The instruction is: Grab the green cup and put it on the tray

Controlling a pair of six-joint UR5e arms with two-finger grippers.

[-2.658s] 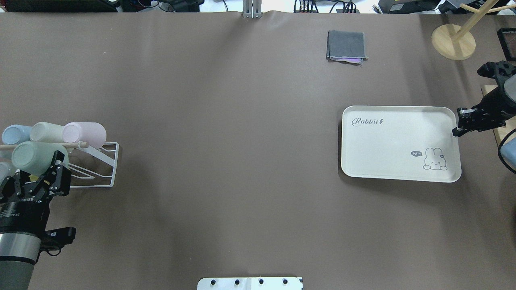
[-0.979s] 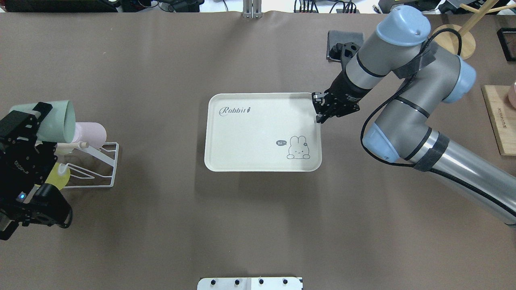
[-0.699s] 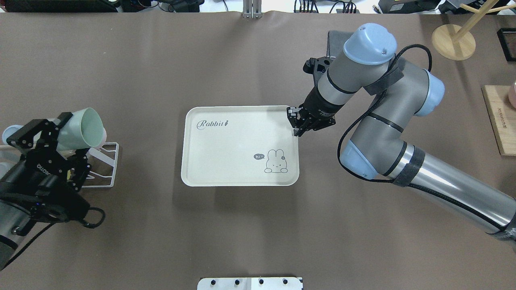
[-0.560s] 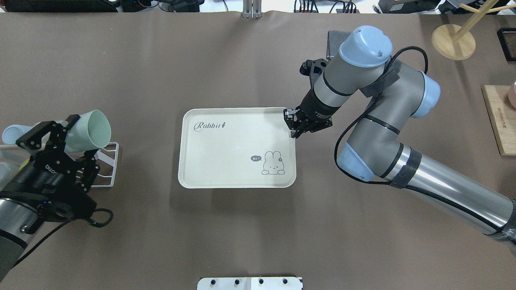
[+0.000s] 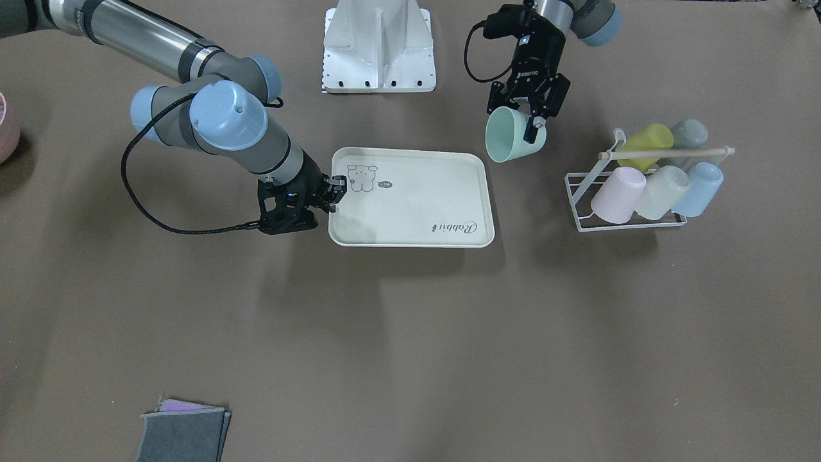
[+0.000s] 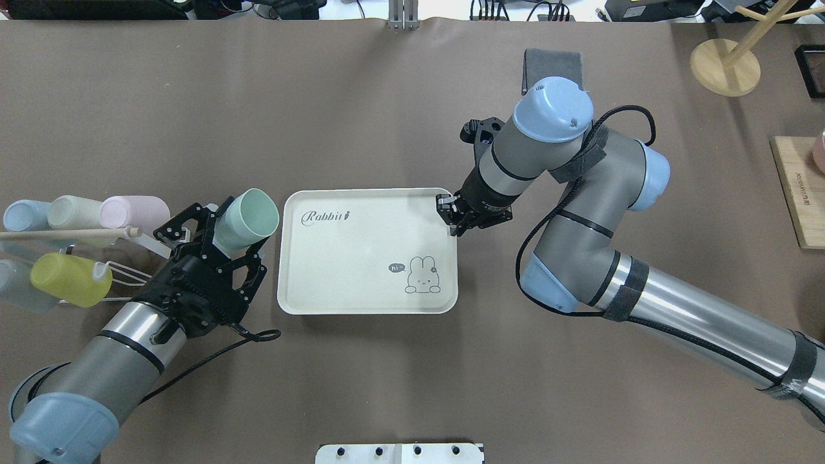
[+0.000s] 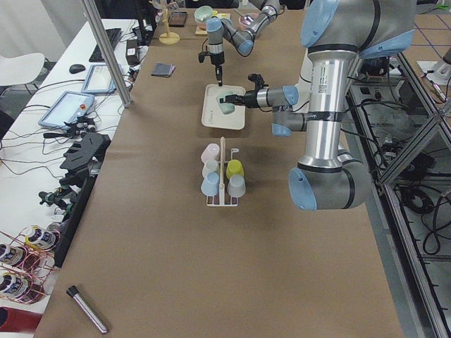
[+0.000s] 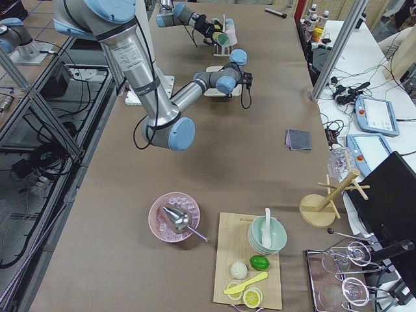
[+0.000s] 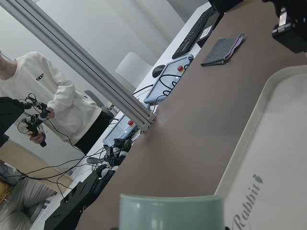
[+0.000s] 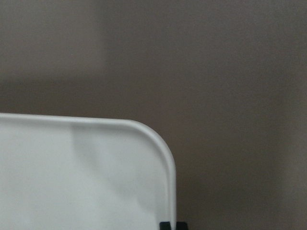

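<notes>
Cups lie on their sides in a wire rack (image 5: 667, 153) well to the left of the tray (image 6: 361, 258): a blue cup (image 6: 26, 214), a pale whitish cup (image 6: 74, 211) and a pink cup (image 6: 134, 214) in the far row, and a yellow-green cup (image 6: 67, 287) nearer the robot. Between the rack and the tray, the left gripper (image 6: 227, 235) is closed on the green cup (image 6: 250, 214), with one finger on each side of its wall. The cup is clear of the table and tilted, its open mouth turned toward the tray. It sits just beside the tray's left end, near the corner that carries the "Rabbit" script. Whether its rim overlaps the tray's edge cannot be told.

The cream tray is bare inside, and its rabbit drawing is at the right near corner. At the tray's right far corner the right gripper (image 6: 451, 216) points down, its jaws drawn almost together and pinching the raised rim. Beyond the tray, to the far right, a folded grey cloth (image 6: 553, 64) shows behind the right arm. A round wooden stand base (image 6: 725, 67) and a wooden board (image 6: 799, 193) lie further right again.
</notes>
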